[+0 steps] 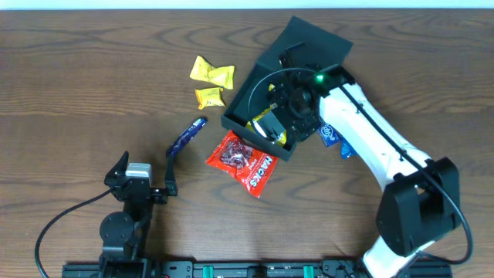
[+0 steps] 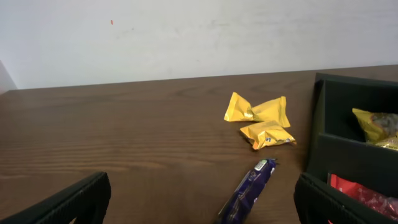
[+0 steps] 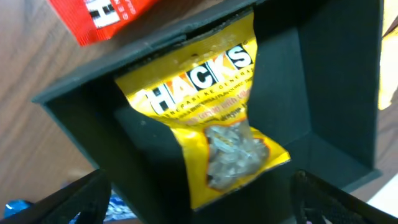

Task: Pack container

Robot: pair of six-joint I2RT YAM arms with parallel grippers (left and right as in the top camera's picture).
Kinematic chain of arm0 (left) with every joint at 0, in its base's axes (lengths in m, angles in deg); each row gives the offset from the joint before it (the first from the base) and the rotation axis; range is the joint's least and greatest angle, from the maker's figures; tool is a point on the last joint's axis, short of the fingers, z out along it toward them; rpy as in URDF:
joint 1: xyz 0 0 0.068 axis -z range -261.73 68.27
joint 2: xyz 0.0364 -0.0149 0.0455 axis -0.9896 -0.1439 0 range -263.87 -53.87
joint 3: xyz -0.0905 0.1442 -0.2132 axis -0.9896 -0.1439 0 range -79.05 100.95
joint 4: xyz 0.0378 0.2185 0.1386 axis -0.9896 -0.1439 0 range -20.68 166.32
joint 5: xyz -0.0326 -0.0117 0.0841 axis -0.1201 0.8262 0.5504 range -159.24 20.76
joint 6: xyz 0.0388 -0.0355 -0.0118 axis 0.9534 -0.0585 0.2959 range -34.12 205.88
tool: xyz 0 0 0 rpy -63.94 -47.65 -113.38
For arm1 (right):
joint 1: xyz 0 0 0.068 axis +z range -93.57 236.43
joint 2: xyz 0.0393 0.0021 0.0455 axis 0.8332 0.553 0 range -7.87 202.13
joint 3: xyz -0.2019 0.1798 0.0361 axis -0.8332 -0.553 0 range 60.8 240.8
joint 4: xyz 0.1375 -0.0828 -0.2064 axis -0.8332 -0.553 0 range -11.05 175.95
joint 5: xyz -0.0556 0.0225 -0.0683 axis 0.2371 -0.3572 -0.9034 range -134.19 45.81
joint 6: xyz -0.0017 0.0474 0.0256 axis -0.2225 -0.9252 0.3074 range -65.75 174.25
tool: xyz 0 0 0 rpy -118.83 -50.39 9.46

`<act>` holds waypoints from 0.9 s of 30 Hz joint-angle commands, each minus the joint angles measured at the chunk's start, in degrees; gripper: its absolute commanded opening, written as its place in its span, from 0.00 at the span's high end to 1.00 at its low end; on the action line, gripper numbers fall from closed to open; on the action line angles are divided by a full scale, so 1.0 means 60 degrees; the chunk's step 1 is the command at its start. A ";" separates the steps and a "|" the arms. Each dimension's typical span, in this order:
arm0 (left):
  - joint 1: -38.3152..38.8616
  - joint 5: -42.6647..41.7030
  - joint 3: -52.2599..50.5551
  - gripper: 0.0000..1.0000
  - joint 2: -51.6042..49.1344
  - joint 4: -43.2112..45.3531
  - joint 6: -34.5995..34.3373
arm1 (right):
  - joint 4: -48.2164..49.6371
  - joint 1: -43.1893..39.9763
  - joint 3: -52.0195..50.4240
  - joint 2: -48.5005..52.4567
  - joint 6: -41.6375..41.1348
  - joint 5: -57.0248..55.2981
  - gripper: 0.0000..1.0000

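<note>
The right tool (image 3: 199, 180) hangs over the container (image 1: 251, 93), a dark matte square box of cardboard with its lid flap open, near the middle of the wooden counter (image 1: 77, 77). Just beside its front wall lies a glossy red packet (image 1: 245, 161). Two crinkled yellow sweets (image 1: 210, 75) and a slim purple packet (image 1: 187, 137) lie to its left, and blue wrappers (image 1: 330, 137) lie under the right arm. Inside the box rests a shiny yellow packet (image 3: 211, 118). The right tool stands wide apart above it, gripping nothing. The left tool (image 2: 202, 183), also wide and empty, is raised near the purple packet.
</note>
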 commanded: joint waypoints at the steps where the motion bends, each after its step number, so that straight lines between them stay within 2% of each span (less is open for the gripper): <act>1: 0.0015 -0.0011 -0.0106 0.05 0.0022 -0.0444 -0.0036 | 0.0233 -0.0044 0.0295 -0.0033 0.0692 -0.0674 0.09; 8: 0.0015 -0.0011 -0.0106 0.05 0.0022 -0.0444 -0.0033 | 0.0353 -0.0259 0.0291 0.0102 0.2262 -0.0474 0.10; 13: 0.0015 -0.0011 -0.0106 0.05 0.0022 -0.0444 -0.0036 | 0.1202 -0.0211 0.0295 0.0707 0.2331 -0.0444 0.11; 16: 0.0015 -0.0011 -0.0106 0.05 0.0022 -0.0444 -0.0036 | 0.1800 -0.0189 0.0295 0.0958 0.2328 -0.0084 0.15; 27: 0.0015 -0.0011 -0.0106 0.05 0.0022 -0.0444 -0.0033 | 0.1705 -0.0186 0.0295 0.1545 0.2310 0.0313 0.16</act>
